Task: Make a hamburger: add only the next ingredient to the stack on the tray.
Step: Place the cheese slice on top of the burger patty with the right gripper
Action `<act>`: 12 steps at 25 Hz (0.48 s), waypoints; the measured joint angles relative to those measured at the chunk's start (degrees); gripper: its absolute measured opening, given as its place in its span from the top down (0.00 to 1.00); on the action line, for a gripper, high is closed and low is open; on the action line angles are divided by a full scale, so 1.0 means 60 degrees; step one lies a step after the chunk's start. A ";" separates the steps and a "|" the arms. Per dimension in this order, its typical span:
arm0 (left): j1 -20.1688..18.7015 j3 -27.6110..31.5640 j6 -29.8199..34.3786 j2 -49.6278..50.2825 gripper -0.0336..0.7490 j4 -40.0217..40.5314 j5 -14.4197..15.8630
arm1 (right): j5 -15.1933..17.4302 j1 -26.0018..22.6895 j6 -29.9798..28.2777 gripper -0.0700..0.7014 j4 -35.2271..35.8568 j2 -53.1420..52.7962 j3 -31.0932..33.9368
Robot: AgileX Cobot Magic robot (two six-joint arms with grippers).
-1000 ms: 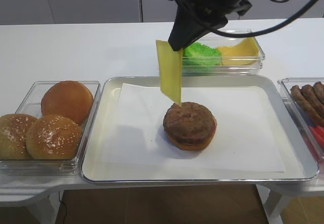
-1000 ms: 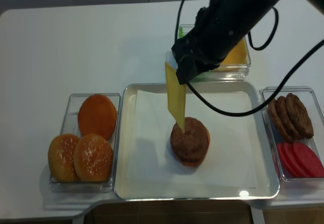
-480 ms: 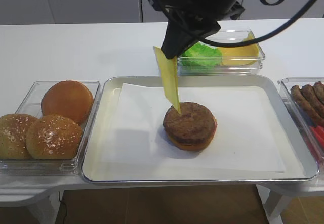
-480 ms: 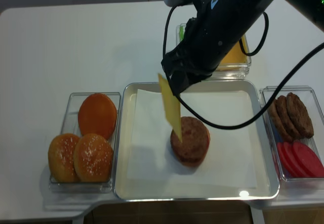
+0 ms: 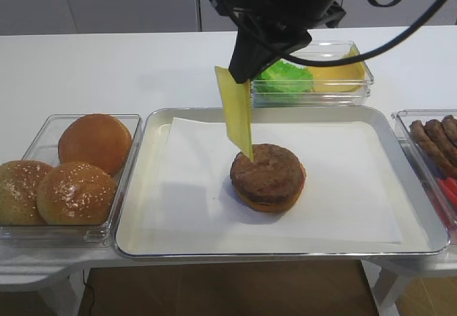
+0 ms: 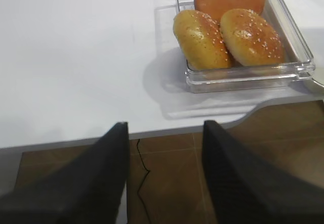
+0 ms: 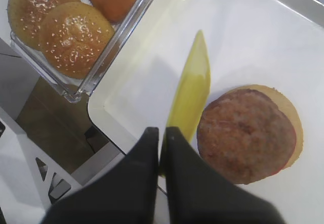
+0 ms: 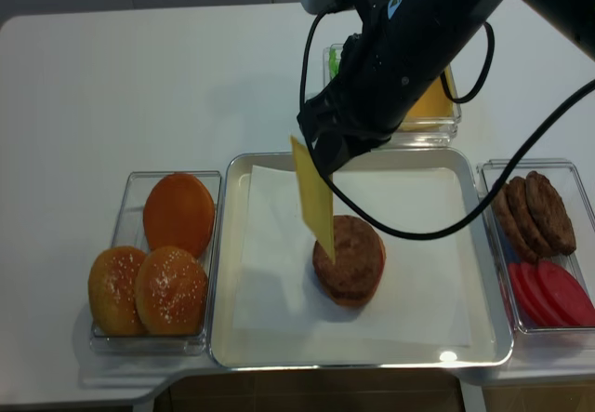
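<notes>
My right gripper (image 7: 162,133) (image 5: 239,70) (image 8: 321,156) is shut on the top edge of a yellow cheese slice (image 5: 235,116) (image 8: 314,198) (image 7: 191,95). The slice hangs nearly on edge, its lowest corner at the left rim of the brown patty. The stack (image 5: 268,177) (image 8: 350,259) (image 7: 248,133), a patty on an orange-tan bun half, sits mid-tray on white paper. The silver tray (image 5: 136,187) (image 8: 221,272) lies under both. My left gripper (image 6: 164,133) hangs open off the table's front edge, over the brown floor, holding nothing.
A clear bin of three domed buns (image 5: 71,173) (image 8: 158,263) (image 6: 228,27) stands left of the tray. Behind the tray, a bin holds lettuce (image 5: 284,77) and more cheese (image 5: 335,73). At the right, a bin holds patties (image 8: 535,212) and red slices (image 8: 548,296).
The right gripper carried the cheese left and down from beside the back bin until its lower corner reached the patty's left rim. In the last half second it barely moved.
</notes>
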 joint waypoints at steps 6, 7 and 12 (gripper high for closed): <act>0.0000 0.0000 0.0000 0.0000 0.51 0.0000 0.0000 | -0.0035 0.0000 0.0018 0.88 0.0000 -0.0310 0.0737; 0.0000 0.0000 0.0000 0.0000 0.51 0.0000 0.0000 | -0.0115 0.0000 0.0018 0.88 0.0000 -0.0446 0.1035; 0.0000 0.0000 0.0000 0.0000 0.51 0.0000 0.0000 | -0.0539 0.0000 0.0018 0.88 0.0076 -0.0977 0.1912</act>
